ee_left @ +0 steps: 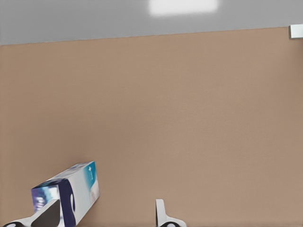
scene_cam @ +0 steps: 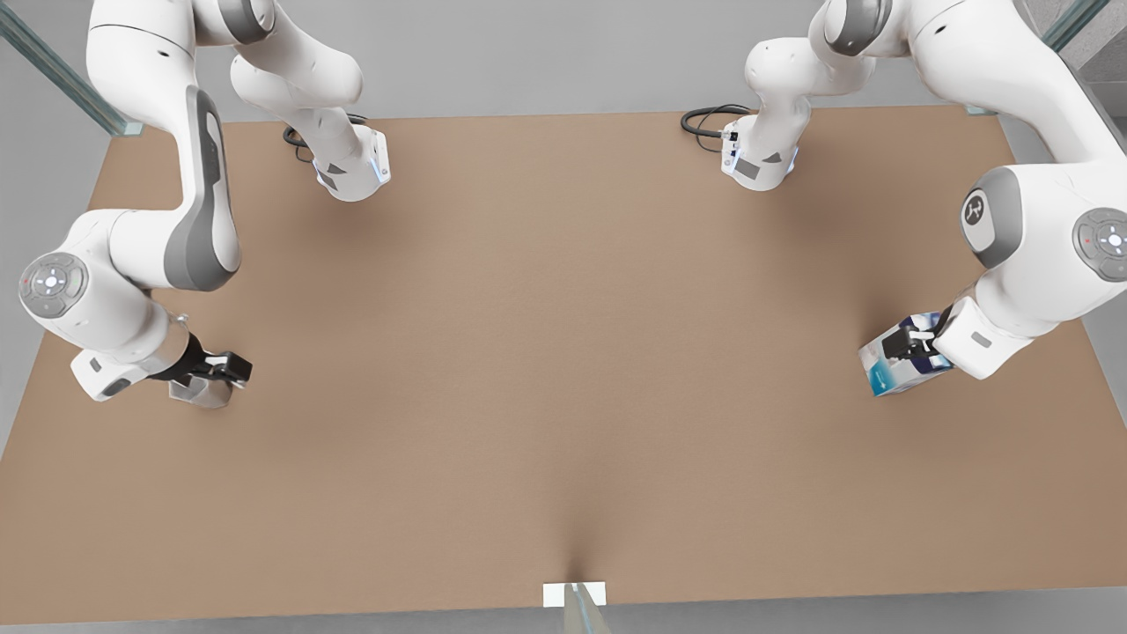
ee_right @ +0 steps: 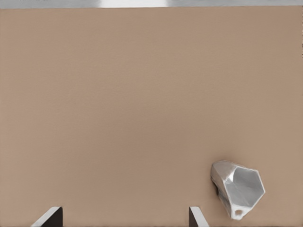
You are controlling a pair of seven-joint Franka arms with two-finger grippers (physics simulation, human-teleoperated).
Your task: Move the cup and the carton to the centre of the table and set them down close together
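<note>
The left gripper (scene_cam: 916, 339) sits low at the right edge of the front view, its arm bent down from the upper right, fingers (ee_left: 161, 213) spread apart. The right gripper (scene_cam: 220, 368) sits low at the left edge, fingers (ee_right: 196, 216) spread wide.

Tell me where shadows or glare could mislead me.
Front view: soft shadows pool on the table under the right gripper by the cup and the left gripper at the carton, plus a dark streak at the near edge. Left wrist view: bright patch beyond the table. Right wrist view: shiny cup facets, shadow beside it.
</note>
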